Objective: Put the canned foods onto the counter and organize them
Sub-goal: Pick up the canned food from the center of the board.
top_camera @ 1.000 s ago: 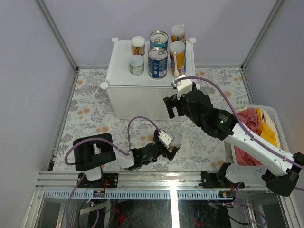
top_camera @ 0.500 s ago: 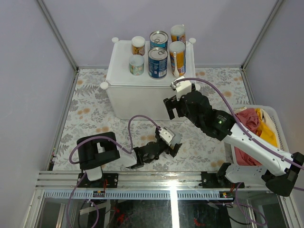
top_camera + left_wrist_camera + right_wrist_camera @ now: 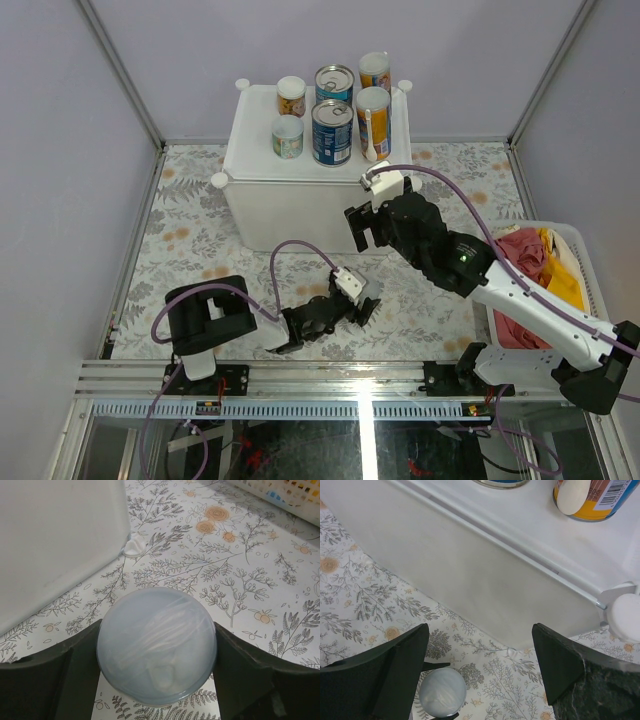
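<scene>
Left arm lies low along the near edge. Left hand (image 3: 362, 307) has closed in on one can (image 3: 156, 645), and both fingers (image 3: 75, 680) look to touch its sides just under the pale lid. Can is upright, long axis vertical, lid facing the wrist camera. It appears to stand on the bench (image 3: 190, 230); no lift can be made out. Cabinet (image 3: 300, 205) is directly beyond the can, its front wall close by in the left wrist view, so the flat top lies up and away from this hand. Six placed cans (image 3: 332, 131) stand there in two rows and take the middle and right. The left part of the top is bare, which looks the likely spot. Left arm is plainly the nearer one and already has the can. Right hand (image 3: 480, 626) hovers above the bench in front of the cabinet's right front corner, spread wide and holding nothing. From its camera the can shows low between its fingers. It sits near the path upward, so the lift may need to keep left of it. Basket (image 3: 580, 245) of red and yellow cloth is far right, well apart. Bench is covered in a floral print, flat. Pale walls enclose three sides.
</scene>
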Robot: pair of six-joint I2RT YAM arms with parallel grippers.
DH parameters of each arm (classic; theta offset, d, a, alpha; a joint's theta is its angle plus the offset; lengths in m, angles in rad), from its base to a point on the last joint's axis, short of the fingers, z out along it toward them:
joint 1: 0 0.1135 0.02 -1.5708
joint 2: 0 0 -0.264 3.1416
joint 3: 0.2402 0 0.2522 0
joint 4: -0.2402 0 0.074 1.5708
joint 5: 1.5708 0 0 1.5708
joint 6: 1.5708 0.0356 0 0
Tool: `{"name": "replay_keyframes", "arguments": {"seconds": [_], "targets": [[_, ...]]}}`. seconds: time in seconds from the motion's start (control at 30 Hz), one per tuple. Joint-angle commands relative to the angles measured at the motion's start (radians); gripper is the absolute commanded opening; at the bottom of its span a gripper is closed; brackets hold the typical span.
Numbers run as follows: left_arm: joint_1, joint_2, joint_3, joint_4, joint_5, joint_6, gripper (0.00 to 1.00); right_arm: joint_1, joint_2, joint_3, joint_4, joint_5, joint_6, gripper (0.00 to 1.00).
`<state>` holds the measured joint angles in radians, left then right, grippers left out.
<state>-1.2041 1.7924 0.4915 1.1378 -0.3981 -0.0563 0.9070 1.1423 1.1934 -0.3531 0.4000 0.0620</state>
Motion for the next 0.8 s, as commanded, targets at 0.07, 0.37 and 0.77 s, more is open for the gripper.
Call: {"name": "replay_keyframes", "arguments": {"seconds": [0.07, 0.37, 0.77], "targets": [[0.008, -0.068, 0.009, 0.043, -0.03, -0.005, 0.0, -0.008, -0.035, 0.014, 0.042, 0.003, 0.005, 0.91], [0.007, -0.287, 0.046, -0.239, -0.04, -0.063, 0.0, -0.009, -0.044, 0.05, 0.002, -0.006, 0.025, 0.91], [-0.077, -0.65, 0.217, -0.802, -0.267, -0.082, 0.0, -0.008, -0.078, 0.059, -0.001, -0.036, 0.044, 0.91]]}}
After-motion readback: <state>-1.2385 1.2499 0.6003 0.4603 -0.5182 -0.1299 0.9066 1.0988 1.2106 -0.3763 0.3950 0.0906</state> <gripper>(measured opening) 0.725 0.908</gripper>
